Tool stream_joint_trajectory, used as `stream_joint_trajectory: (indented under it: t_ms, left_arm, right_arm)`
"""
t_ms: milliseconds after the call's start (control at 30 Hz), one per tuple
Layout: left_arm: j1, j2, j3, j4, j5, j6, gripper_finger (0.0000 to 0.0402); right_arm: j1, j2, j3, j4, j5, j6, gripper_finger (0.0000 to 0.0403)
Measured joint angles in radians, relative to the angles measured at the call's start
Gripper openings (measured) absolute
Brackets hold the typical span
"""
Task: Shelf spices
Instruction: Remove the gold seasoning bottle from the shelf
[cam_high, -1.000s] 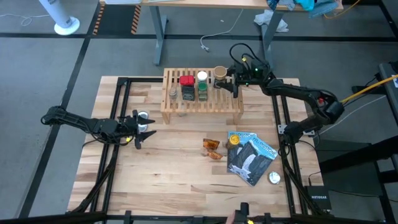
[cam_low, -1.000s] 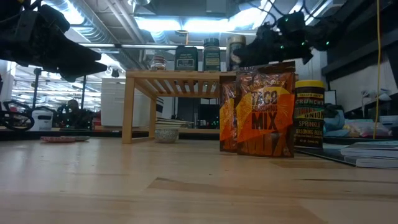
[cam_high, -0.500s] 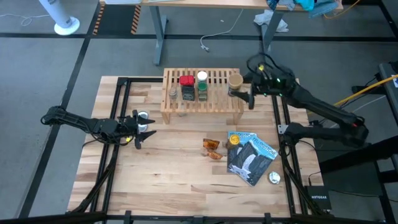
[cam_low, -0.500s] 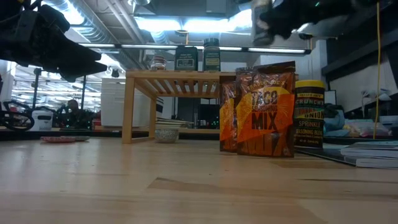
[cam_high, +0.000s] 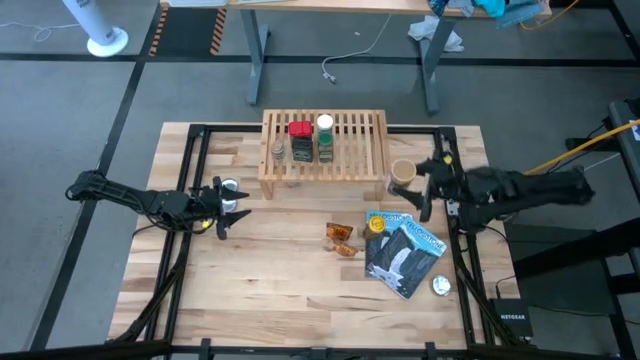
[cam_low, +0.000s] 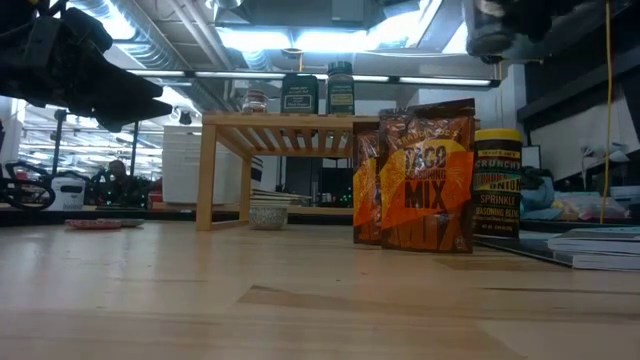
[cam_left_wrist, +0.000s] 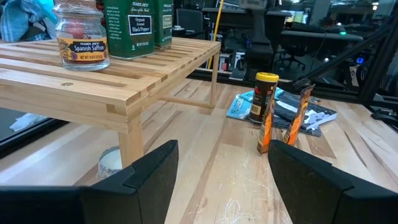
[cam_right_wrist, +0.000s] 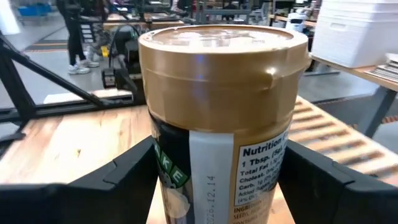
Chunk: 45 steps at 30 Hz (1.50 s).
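R gripper (cam_high: 412, 183) clamps a tan-capped jar (cam_high: 402, 171) just off the shelf (cam_high: 372, 150) at its right end (three spices up top). Next: swing over worktop by the magazines, set down. L gripper (cam_high: 232, 207) open, waits by worktop's left edge.

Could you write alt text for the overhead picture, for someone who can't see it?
The right gripper holds a tan-capped jar just off the wooden shelf, which carries three spices. The left gripper waits open.
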Motion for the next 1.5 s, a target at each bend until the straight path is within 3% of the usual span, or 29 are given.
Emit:
stream_joint_trajectory:
  t_ms: [267,667,1000,1500]
  left_arm:
    - [0.000,0.000,0.000,0.000,0.000,0.000,0.0241]
    - [0.000,0.000,0.000,0.000,0.000,0.000,0.0241]
    - [0.000,0.000,0.000,0.000,0.000,0.000,0.0241]
    - [0.000,0.000,0.000,0.000,0.000,0.000,0.0241]
  right_arm:
    - [0.297,-0.027,-0.132,0.017,0.343,0.119,0.0282]
    - [0.571,-0.027,-0.263,0.018,0.623,0.381,0.0282]
    - [0.721,0.033,-0.345,0.022,0.734,0.625,0.0282]
    - [0.824,0.341,-0.392,0.027,0.814,1.024,0.0282]
